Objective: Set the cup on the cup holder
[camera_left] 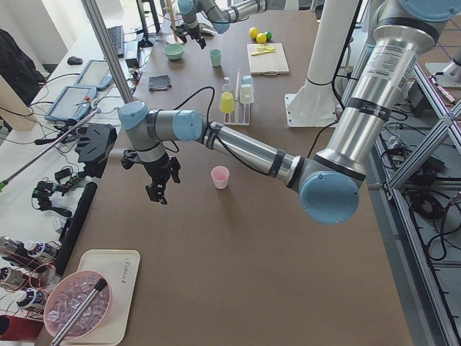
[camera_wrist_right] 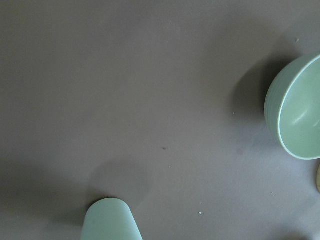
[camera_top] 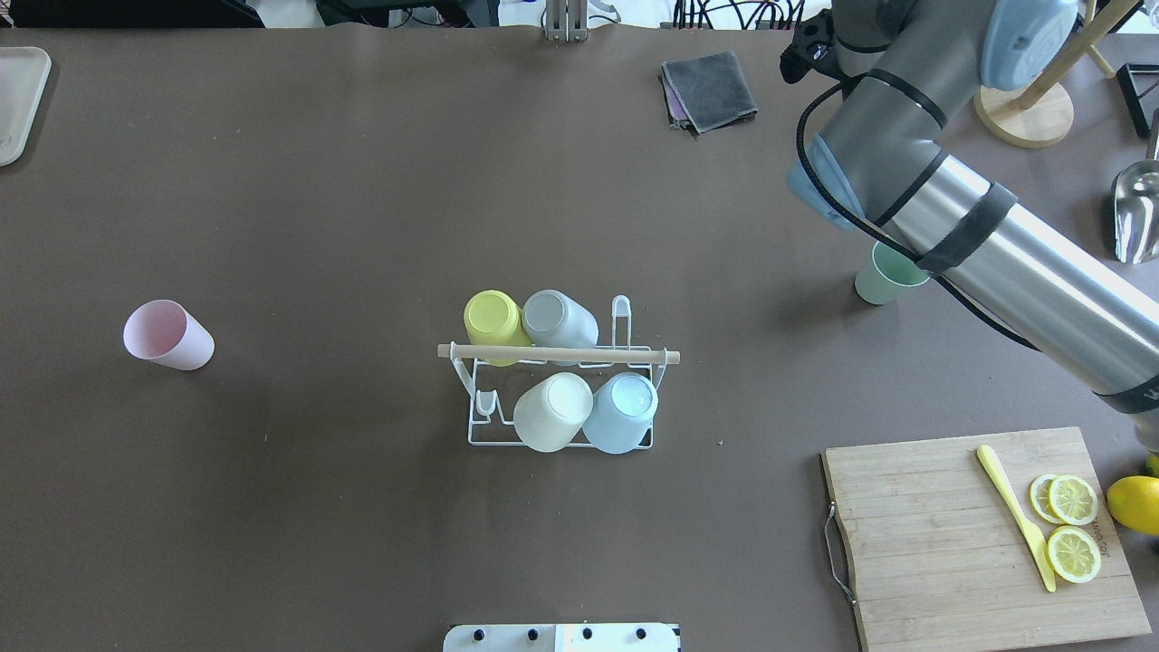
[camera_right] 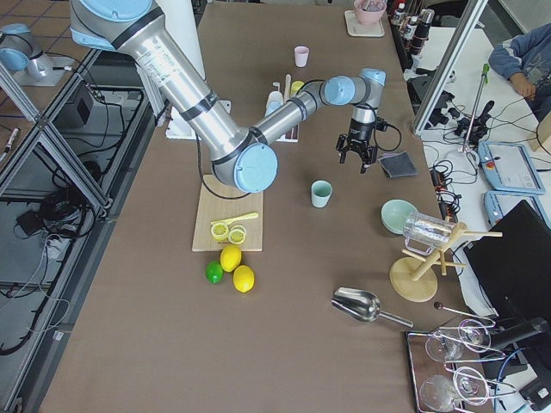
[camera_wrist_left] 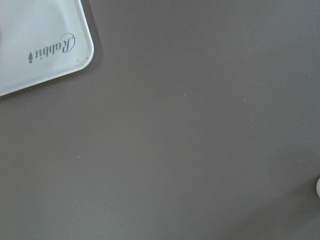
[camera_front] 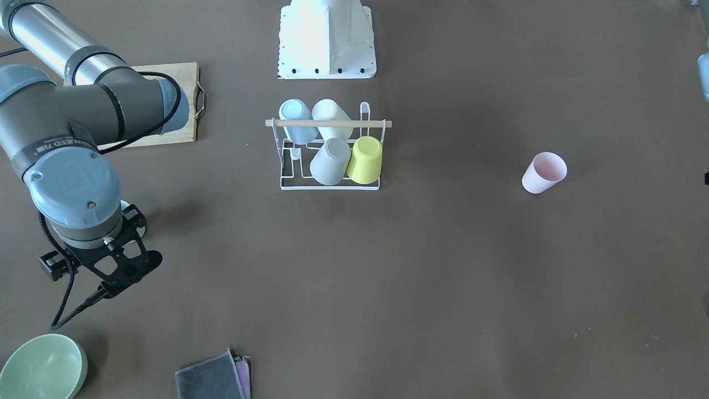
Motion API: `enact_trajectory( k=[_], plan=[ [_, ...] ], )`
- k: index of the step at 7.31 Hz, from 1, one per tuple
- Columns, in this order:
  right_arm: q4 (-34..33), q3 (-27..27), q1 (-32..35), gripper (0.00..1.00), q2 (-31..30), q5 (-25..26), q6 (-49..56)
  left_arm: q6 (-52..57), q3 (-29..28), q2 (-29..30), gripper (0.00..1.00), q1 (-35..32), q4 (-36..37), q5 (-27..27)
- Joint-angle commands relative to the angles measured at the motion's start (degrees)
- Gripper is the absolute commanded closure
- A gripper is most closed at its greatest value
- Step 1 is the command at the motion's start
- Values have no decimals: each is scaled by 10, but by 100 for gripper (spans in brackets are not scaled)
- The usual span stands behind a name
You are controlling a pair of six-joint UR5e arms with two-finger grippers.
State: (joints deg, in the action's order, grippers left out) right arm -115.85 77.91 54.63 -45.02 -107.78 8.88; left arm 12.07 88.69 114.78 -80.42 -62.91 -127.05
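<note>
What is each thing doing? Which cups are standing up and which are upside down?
pink cup, standing upright, empty
green cup, standing upright on table
yellow cup, upside down on cup holder
grey cup, upside down on cup holder
cream cup, upside down on cup holder
blue cup, upside down on cup holder
green bowl, right way up, empty

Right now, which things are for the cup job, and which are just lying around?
For the job: cup holder, pink cup, green cup.
Just lying around: cutting board, lemon slices, green bowl, grey cloth, metal scoop, white tray.
</note>
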Motion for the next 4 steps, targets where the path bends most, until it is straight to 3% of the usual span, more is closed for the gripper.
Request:
enact_trajectory(
  k=[1, 2, 4],
  plan=[
    [-11, -129, -7, 0, 67, -18, 50, 4, -33, 57, 2, 21, 53, 6],
    [-17, -153, -22, 0, 69, -16, 82, 5, -31, 65, 2, 26, 76, 6],
    [-91, -152, -51, 0, 70, 4, 136, 5, -26, 76, 2, 29, 126, 4]
  ],
)
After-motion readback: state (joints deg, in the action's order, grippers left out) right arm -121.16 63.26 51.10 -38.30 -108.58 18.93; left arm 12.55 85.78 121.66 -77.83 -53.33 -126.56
